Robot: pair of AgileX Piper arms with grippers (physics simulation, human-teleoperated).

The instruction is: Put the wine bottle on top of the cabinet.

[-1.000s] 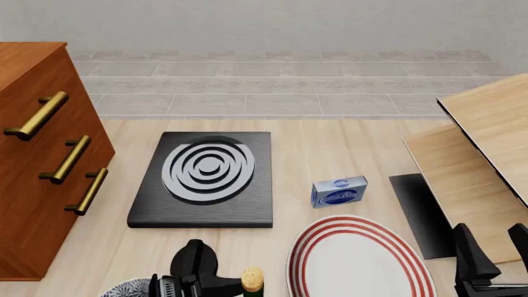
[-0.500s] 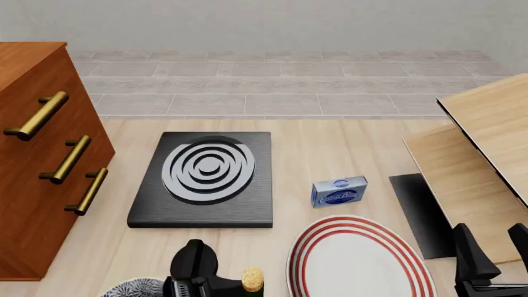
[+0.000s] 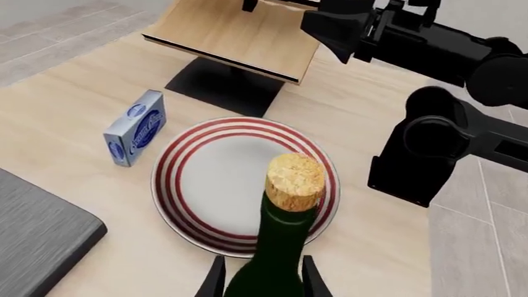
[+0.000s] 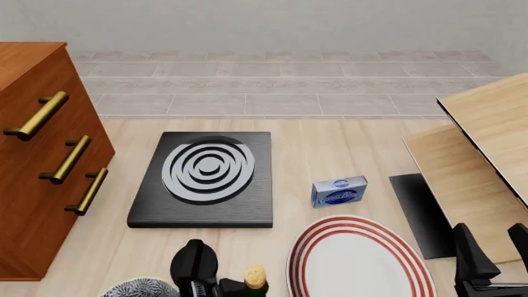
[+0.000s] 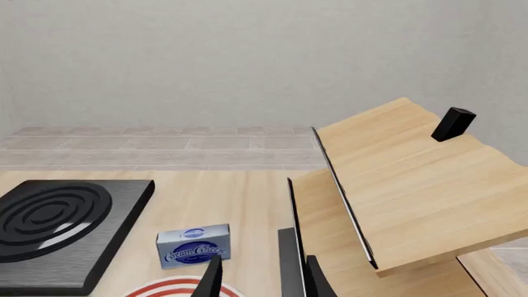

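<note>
Now L jaws clamp wine bottle upright.

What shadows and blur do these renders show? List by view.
Front view: sharp throughout; only a soft, faint shadow under the blue box. Left wrist view: wine bottle crisp, slight shading beneath the striped plate. Right wrist view: even flat light, no glare on the wooden rack.

Two dark fingertips of the right gripper are showing with a gap between them. Ahead of them a blue box is lying near a black hob plate, and a pale slanted wooden rack is rising beside the fingers.
</note>
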